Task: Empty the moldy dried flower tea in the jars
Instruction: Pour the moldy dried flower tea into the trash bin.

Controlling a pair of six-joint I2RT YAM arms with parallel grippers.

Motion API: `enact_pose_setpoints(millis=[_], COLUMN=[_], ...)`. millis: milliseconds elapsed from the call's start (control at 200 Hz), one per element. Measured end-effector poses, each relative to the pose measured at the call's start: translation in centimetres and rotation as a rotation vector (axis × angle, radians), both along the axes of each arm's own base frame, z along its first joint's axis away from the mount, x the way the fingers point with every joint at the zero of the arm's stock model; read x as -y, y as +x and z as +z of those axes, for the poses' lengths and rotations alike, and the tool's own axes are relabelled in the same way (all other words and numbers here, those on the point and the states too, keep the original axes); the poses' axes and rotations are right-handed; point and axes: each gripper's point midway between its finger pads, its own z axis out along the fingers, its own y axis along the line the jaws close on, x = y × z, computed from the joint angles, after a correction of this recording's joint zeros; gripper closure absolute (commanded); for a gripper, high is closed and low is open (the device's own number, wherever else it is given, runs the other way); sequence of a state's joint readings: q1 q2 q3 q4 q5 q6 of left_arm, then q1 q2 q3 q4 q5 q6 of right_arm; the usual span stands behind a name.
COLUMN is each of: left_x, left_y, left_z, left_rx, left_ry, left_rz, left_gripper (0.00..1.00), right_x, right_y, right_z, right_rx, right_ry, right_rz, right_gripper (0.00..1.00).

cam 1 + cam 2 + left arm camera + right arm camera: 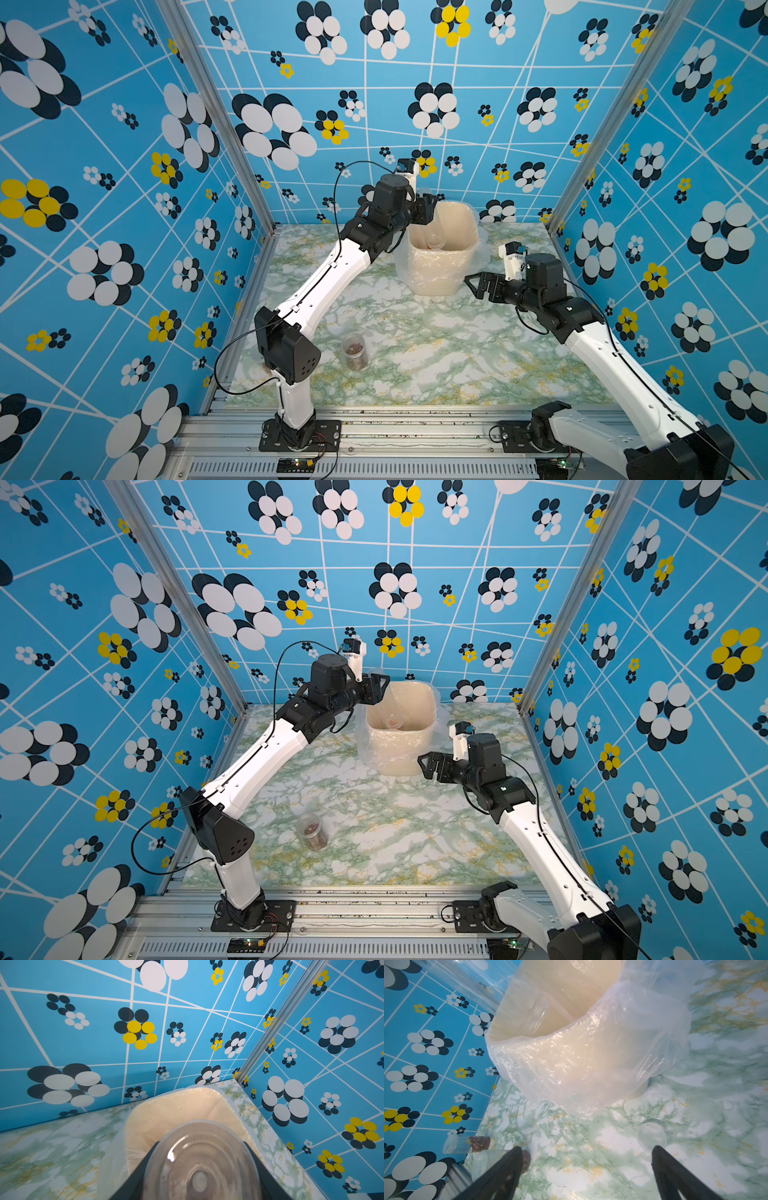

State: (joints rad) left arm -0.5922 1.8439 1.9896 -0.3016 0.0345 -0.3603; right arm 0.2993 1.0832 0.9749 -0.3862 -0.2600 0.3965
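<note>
Clear jar (201, 1157) is tilted mouth-down into lined bin (436, 270), pinched between part-spread jaws of left gripper (427, 209). Right gripper (586, 1149) is held over bench (415, 353), jaws spread wide, nothing gripped. Second jar (358, 362) with dried flower tea (354, 347) is seen on bench near left arm base

Both top views: high at the front, angled down and back over the table (415, 365); whole cell framed, nearly identical. Left wrist: close behind a clear jar (201, 1163), facing the bin (166, 1109) and back corner. Right wrist: well above the tabletop, facing the bin's side. Bin in all four.
</note>
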Motion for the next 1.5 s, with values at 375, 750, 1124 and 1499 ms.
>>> enact_pose_setpoints(millis=[375, 750, 1124, 1499], left_x=[-1.6, -1.8, 0.1, -2.1], left_y=[1.8, 0.2, -2.1, -0.4], left_z=[-3.9, -1.3, 0.7, 0.8], left_rx=[-0.095, -0.010, 0.154, 0.082], left_ry=[-0.068, -0.116, 0.153, 0.039], left_rz=[0.034, -0.007, 0.059, 0.084], left_gripper=[1.00, 1.00, 1.00, 1.00], right_x=[0.0, 0.0, 0.0, -0.1], right_y=[0.0, 0.0, 0.0, 0.1], right_z=[0.0, 0.0, -0.1, -0.3], right_rx=[0.001, 0.001, -0.002, -0.008], right_ry=[0.000, 0.000, -0.001, -0.001], right_rz=[0.001, 0.001, 0.001, 0.002], right_gripper=[0.01, 0.01, 0.01, 0.01])
